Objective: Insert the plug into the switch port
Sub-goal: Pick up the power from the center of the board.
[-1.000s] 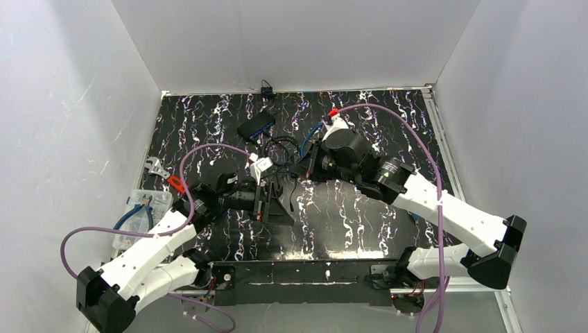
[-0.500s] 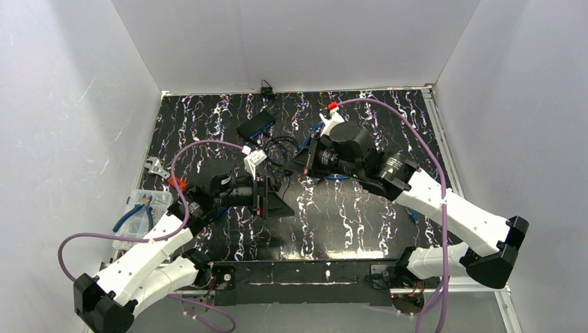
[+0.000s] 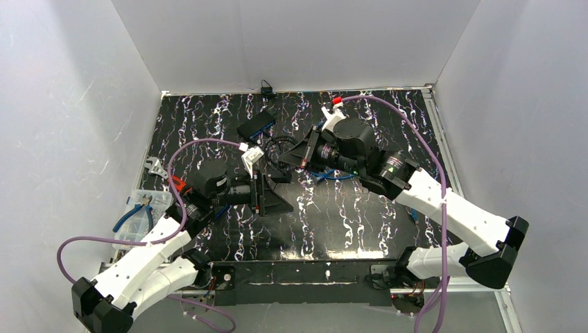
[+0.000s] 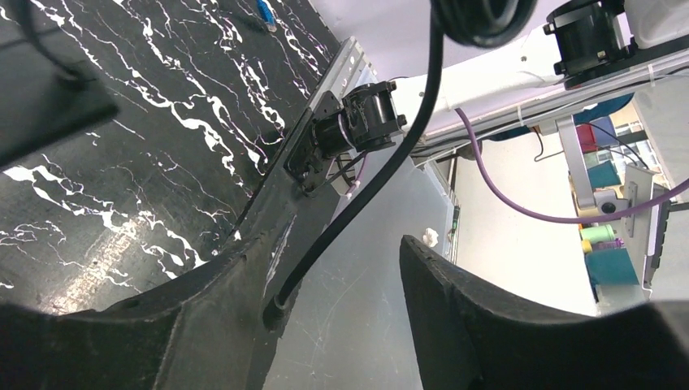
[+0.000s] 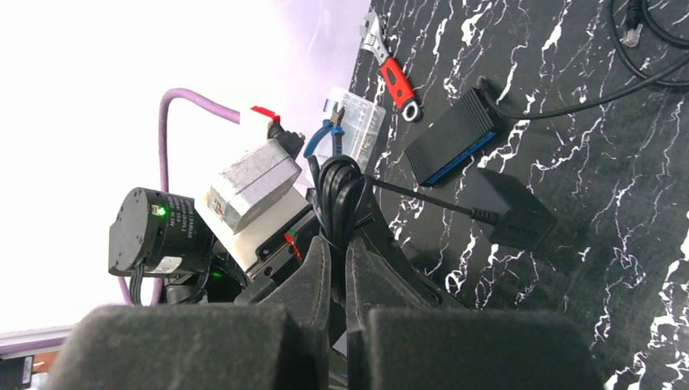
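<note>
Landmark: the switch (image 3: 255,126), a flat black box with a blue port face, is lying on the black marbled table (image 3: 388,208).
Right gripper: the right gripper (image 5: 339,244) is hovering just right of the switch, its fingers pressing together on a looped black cable bundle (image 5: 340,183) (the loops are sticking up out of the fingertips).
Left gripper: the left gripper (image 4: 333,268) is sitting nearer than the switch with its jaws standing apart. A single black cable (image 4: 366,179) is running down through the gap and ending against one finger's inner edge, unsqueezed.
Plug: a small plug (image 5: 630,32) on a black cable end is lying on the table well apart from the switch, in no port. It is showing too small for detail.
Power brick: a black power brick (image 5: 513,213) is resting just beside the switch's blue face, its thin lead running to the bundle.
Wrench: a red-handled wrench (image 5: 398,81) is lying left of the switch.
Clear box: a clear box (image 3: 149,201) is sitting beyond the wrench from the switch, holding blue-handled pliers (image 3: 135,211).
</note>
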